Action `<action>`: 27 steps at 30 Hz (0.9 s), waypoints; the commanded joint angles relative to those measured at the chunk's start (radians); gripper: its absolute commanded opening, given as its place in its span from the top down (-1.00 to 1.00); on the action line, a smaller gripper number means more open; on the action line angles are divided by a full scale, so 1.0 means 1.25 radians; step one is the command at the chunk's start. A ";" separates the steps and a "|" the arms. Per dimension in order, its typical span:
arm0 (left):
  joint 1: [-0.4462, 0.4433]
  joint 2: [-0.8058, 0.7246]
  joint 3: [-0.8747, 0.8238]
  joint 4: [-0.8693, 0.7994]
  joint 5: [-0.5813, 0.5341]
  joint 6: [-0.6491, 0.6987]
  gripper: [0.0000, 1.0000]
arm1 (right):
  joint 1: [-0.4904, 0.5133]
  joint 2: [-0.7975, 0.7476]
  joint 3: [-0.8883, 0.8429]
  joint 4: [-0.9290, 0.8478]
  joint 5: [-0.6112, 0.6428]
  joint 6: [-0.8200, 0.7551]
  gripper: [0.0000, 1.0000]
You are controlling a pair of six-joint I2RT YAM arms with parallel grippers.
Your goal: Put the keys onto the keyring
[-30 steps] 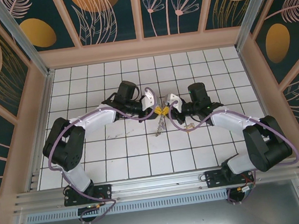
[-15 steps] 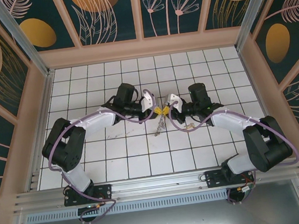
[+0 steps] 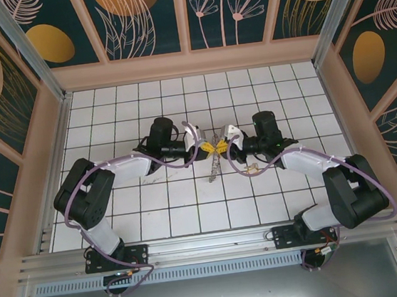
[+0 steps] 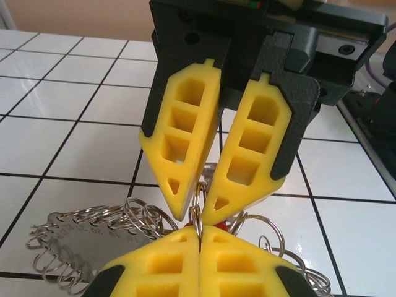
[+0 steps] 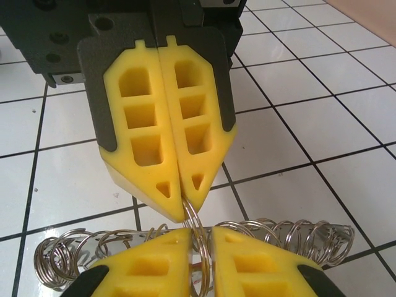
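Note:
My two grippers meet tip to tip over the middle tiles. The left gripper [image 3: 210, 147] [image 4: 199, 230] [image 5: 182, 213] is shut on a small silver split ring [image 4: 198, 201]. The right gripper [image 3: 221, 146] [image 5: 201, 234] [image 4: 197, 218] stands slightly open, with the same ring [image 5: 199, 226] upright in the gap between its pads. This ring belongs to the keyring [image 3: 213, 167] [image 4: 105, 223] [image 5: 291, 238], a bunch of many silver rings trailing beneath the fingers toward the tiles. A red bit of the keys [image 4: 224, 224] peeks out behind my left fingertips; the rest is hidden.
A flat silver tag [image 4: 68, 238] lies among the rings. White tiled floor [image 3: 176, 201] lies all round, bounded by wooden walls [image 3: 189, 63]. Both arms bend inward from their bases at the near edge.
The left gripper has shut on the small ring. The right jaws have parted a little around it.

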 commanded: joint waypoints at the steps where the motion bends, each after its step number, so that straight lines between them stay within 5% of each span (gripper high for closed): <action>1: 0.001 -0.036 -0.002 0.086 0.073 -0.027 1.00 | -0.015 -0.009 -0.014 0.036 -0.019 0.012 0.68; 9: 0.001 -0.029 -0.002 0.107 0.102 -0.030 1.00 | -0.027 -0.006 -0.014 0.051 -0.050 0.028 0.70; 13: 0.002 -0.026 -0.002 0.121 0.096 -0.040 1.00 | -0.028 -0.006 -0.011 0.053 -0.059 0.036 0.91; 18: 0.002 -0.021 0.030 -0.005 0.061 0.027 1.00 | -0.026 -0.021 0.002 0.042 -0.062 0.038 1.00; 27: 0.000 0.015 0.124 -0.239 0.008 0.152 0.68 | -0.009 -0.035 0.038 -0.023 -0.028 0.011 1.00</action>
